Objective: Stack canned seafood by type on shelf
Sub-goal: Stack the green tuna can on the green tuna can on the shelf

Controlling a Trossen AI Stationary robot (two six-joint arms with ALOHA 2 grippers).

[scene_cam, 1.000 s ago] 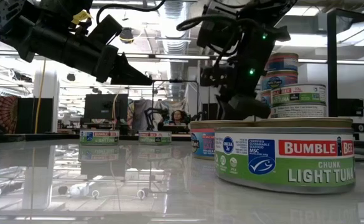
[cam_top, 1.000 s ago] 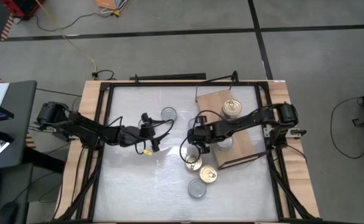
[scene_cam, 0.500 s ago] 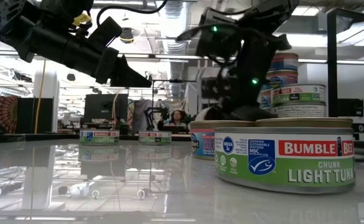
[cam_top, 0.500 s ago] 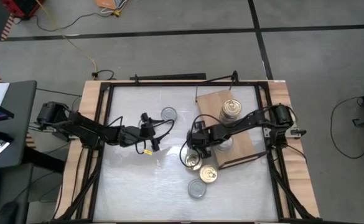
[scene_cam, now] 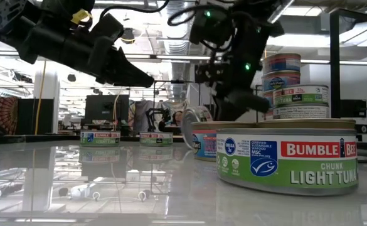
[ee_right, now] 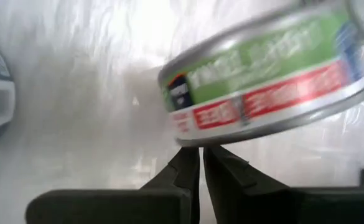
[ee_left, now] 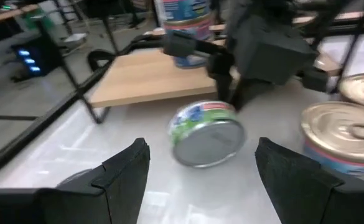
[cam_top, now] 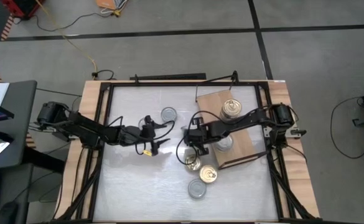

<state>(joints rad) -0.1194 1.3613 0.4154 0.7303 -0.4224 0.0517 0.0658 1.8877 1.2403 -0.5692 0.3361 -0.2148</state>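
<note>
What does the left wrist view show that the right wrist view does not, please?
Only the left wrist view: the shelf, a tin stack on it, gold-lid tins, and the open left pincer. Only the right wrist view: that the right pincer is shut, just under the label. Both: the tilted green-label tin.

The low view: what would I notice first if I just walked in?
A big Bumble Bee tuna tin sits right up front on the white table. Behind it a green-labelled tin is tipped on its edge under the right gripper, whose fingers are shut beside it. A tall stack of tins stands farther back.
</note>
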